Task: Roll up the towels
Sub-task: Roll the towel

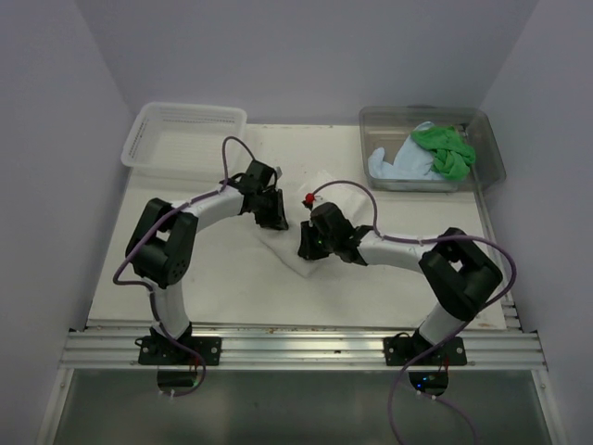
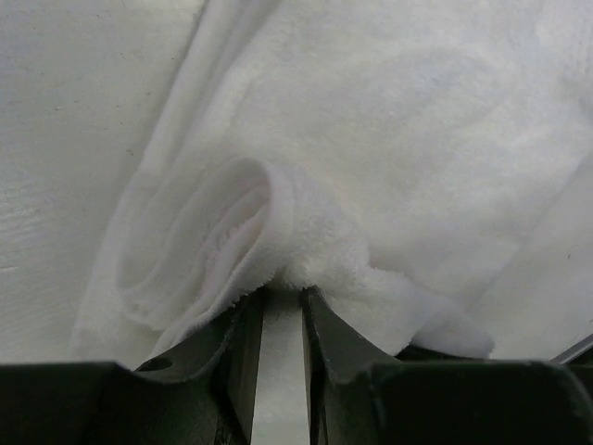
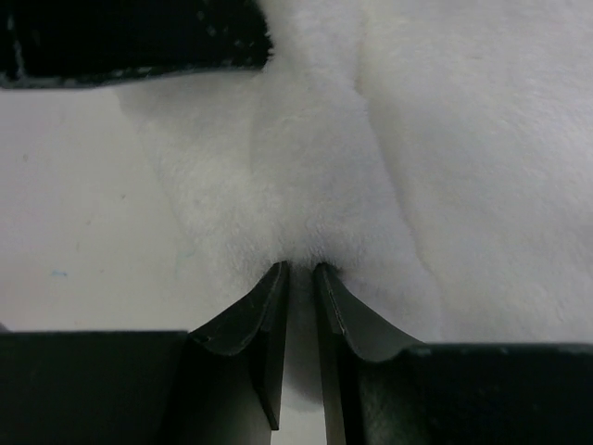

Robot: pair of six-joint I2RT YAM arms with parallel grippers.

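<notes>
Two tools point(image 2: 283, 292) point(image 3: 301, 269) nearly closed, pinching white towel point(image 2: 417, 139)

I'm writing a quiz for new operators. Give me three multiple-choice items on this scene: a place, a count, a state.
1. Where is the green towel? A on the floor; B over an arm; C in the tub.
2. How many towels are in the tub? A one; B two; C three.
3. The white towel is: A rolled at one end, rest spread; B wholly flat; C wholly rolled.
C, it lies in the far-right tub; B, the green and the blue towel; A, the left wrist view shows a spiral end.
</notes>
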